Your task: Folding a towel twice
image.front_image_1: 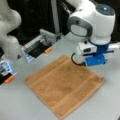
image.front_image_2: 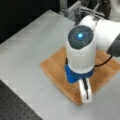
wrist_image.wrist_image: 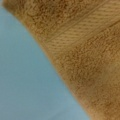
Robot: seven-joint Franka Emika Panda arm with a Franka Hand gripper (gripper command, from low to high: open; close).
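A pale grey table (image.front_image_1: 30,105) fills both front views, with a dark backdrop behind it and, along one side in a front view, a black perforated board (image.front_image_2: 15,105). At the far edge of the table stands a grey metal fixture (image.front_image_1: 48,37) with two small orange tabs (image.front_image_1: 48,50) near it, and part of a second white robot arm (image.front_image_1: 8,30) shows at that view's left.

The towel (image.front_image_1: 63,85) lies spread flat on the table, orange-brown, roughly square, with woven band stripes running near its edges; no fold shows in it. In a front view it sits turned so that one corner points toward the view's bottom and another toward the far edge.

The white arm reaches down by the towel's right corner, its blue wrist block (image.front_image_1: 96,60) close above the cloth. The hand (image.front_image_1: 80,62) is mostly hidden behind the wrist, low at that corner; whether its jaws are apart or together, I cannot tell. In a front view the arm's rounded body (image.front_image_2: 80,50) covers the middle of the towel (image.front_image_2: 55,67).

The wrist view shows only terry cloth (wrist_image.wrist_image: 90,62) close up, one striped band crossing it, and its edge running diagonally against bare table (wrist_image.wrist_image: 25,82). No fingers appear in it.
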